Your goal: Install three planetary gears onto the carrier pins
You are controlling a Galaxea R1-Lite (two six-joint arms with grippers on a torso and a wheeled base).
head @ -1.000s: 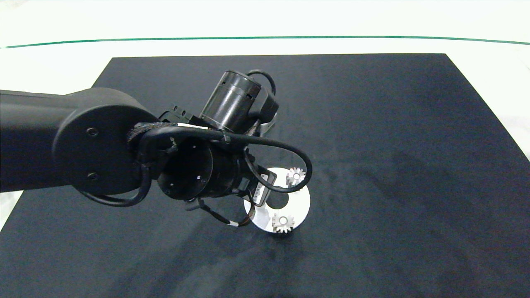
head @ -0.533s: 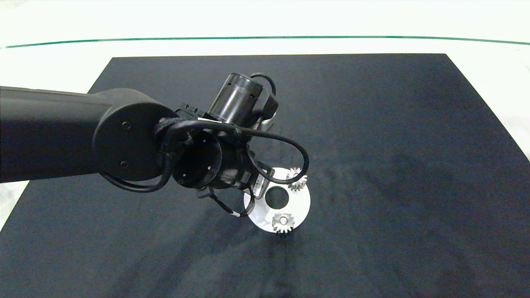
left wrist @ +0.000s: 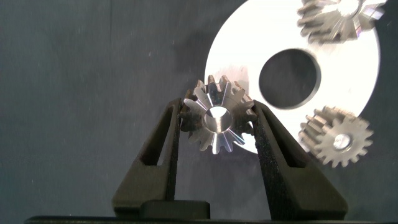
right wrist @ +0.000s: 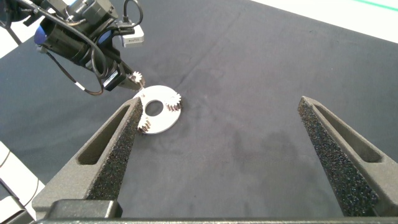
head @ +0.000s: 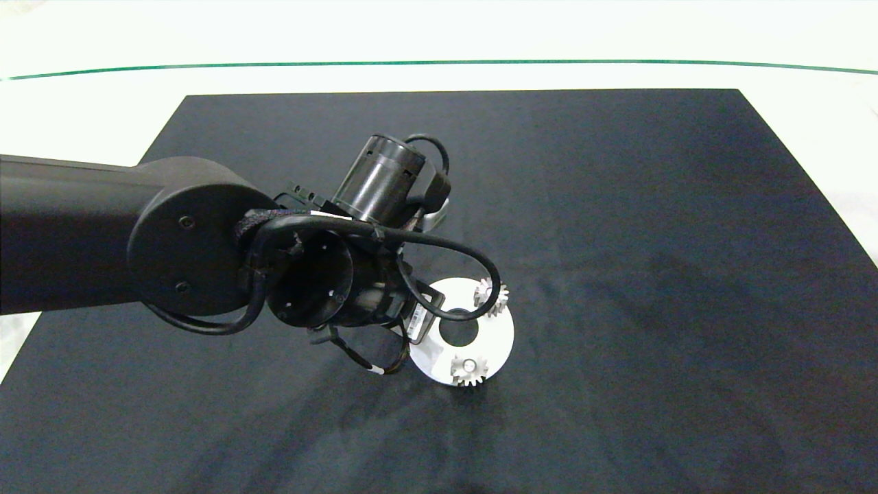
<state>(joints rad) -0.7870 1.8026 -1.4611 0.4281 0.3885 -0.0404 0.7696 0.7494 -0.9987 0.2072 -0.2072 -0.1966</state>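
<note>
The white disc (head: 495, 336) lies on the black mat with two planetary gears (head: 469, 370) (head: 491, 296) seated on carrier pins; one pin end (left wrist: 339, 142) shines in a gear's bore. My left gripper (left wrist: 217, 115) is shut on a third gear (left wrist: 217, 127), held flat over the disc's (left wrist: 245, 46) rim on the side away from the other two. The pin beneath it is hidden. In the head view the left wrist (head: 322, 288) covers that gripper. My right gripper (right wrist: 227, 155) hangs open high above the mat, far from the disc (right wrist: 158, 118).
The black mat (head: 651, 274) covers most of the white table (head: 809, 103). The left arm's looping cable (head: 473, 264) hangs over the disc's far edge. The right arm is out of the head view.
The left arm pushed right toward the disc, then drew back a little to the left, gear still gripped. The disc and its two seated gears barely moved.
</note>
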